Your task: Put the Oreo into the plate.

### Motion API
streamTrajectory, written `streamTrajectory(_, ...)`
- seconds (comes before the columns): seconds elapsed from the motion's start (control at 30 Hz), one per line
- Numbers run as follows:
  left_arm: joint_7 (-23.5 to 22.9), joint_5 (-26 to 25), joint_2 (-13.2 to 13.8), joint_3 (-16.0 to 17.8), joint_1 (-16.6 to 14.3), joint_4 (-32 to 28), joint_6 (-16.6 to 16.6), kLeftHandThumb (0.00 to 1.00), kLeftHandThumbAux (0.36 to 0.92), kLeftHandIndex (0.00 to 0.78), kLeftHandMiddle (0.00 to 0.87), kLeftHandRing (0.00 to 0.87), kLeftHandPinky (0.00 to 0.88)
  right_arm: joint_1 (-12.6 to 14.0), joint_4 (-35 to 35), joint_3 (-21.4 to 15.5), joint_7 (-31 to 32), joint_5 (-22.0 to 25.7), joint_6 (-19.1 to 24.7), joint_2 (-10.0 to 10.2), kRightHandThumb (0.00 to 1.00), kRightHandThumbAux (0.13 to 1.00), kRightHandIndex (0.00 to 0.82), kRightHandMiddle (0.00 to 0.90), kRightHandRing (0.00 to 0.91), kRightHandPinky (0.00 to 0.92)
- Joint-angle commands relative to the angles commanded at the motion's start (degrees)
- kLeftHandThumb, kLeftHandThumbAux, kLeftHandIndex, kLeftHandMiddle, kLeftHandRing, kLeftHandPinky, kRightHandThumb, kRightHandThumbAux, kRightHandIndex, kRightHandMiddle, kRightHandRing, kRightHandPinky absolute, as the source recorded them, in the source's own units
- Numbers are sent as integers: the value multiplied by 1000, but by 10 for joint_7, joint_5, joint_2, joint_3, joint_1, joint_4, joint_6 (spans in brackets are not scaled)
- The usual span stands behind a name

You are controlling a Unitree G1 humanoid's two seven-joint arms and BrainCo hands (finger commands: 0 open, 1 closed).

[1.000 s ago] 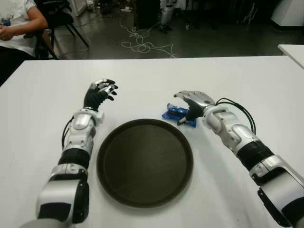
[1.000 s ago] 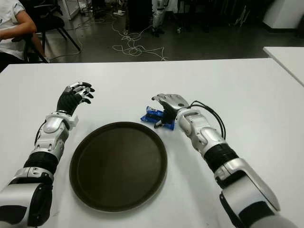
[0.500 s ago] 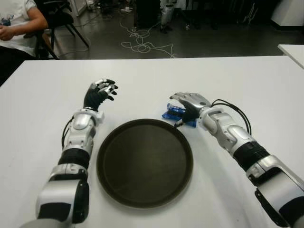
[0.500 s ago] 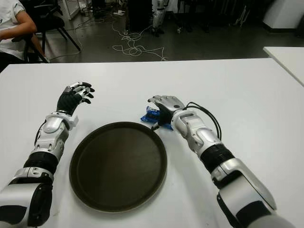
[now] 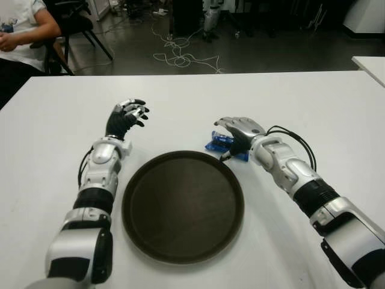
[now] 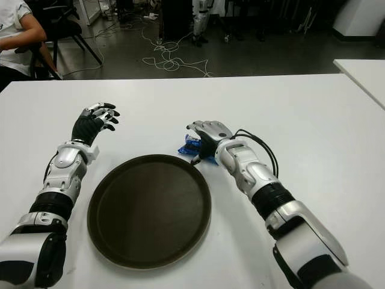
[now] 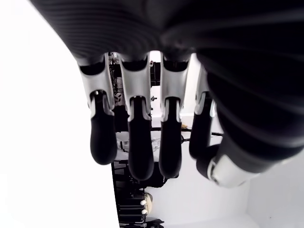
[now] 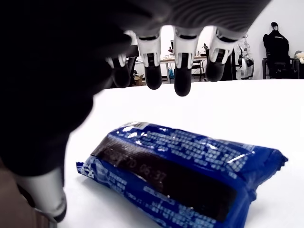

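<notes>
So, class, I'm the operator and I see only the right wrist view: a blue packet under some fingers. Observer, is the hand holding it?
Observer: No. The right hand hovers over the Oreo packet, fingers spread above it; the packet lies on the table.
Operator: Where's the plate?
Observer: The dark round plate sits nearer the robot, its rim close to the packet.
Operator: And the other hand?
Observer: The left hand shows left of the plate, holding nothing.

The blue Oreo packet (image 8: 185, 175) lies flat on the white table (image 5: 192, 102), just beyond the round dark plate's (image 5: 183, 206) far rim.
</notes>
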Motion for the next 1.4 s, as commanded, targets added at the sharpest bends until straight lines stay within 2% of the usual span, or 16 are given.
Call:
streamTrajectory(0.07, 0, 0, 0, 0, 0, 2, -1, 822, 685, 370, 486, 494, 549, -2, 7, 1, -2, 0, -1, 1, 0, 729, 114, 124, 138, 121)
streamTrajectory(0.27, 1, 2, 1, 0, 0, 4, -7, 816, 690, 345, 491, 488, 539, -6, 26, -1, -12, 4, -2, 6, 0, 723, 118, 125, 137, 135)
streamTrajectory(0.37, 1, 2, 2, 0, -1, 7, -9, 827, 678, 395, 472, 491, 538, -10, 43, -3, -20, 8, -8, 9, 0, 726, 120, 128, 143, 148)
streamTrajectory(0.67, -4, 2, 4, 0, -1, 7, -7, 832, 673, 418, 463, 491, 543, -19, 85, -9, -58, 12, -28, 19, 0, 747, 151, 164, 189, 222)
streamTrajectory(0.93, -2, 5, 7, -1, -2, 9, -6, 833, 673, 419, 464, 498, 548, -28, 111, -11, -70, 14, -34, 25, 0, 752, 157, 170, 183, 191)
streamTrajectory(1.17, -2, 6, 9, -3, -1, 7, -8, 833, 673, 419, 466, 501, 561, -33, 128, -20, -76, 23, -35, 31, 0, 748, 181, 185, 199, 222)
streamTrajectory(1.4, -8, 1, 11, -3, 0, 5, -5, 834, 673, 419, 465, 500, 565, -38, 141, -21, -78, 25, -37, 32, 0, 731, 175, 177, 189, 193)
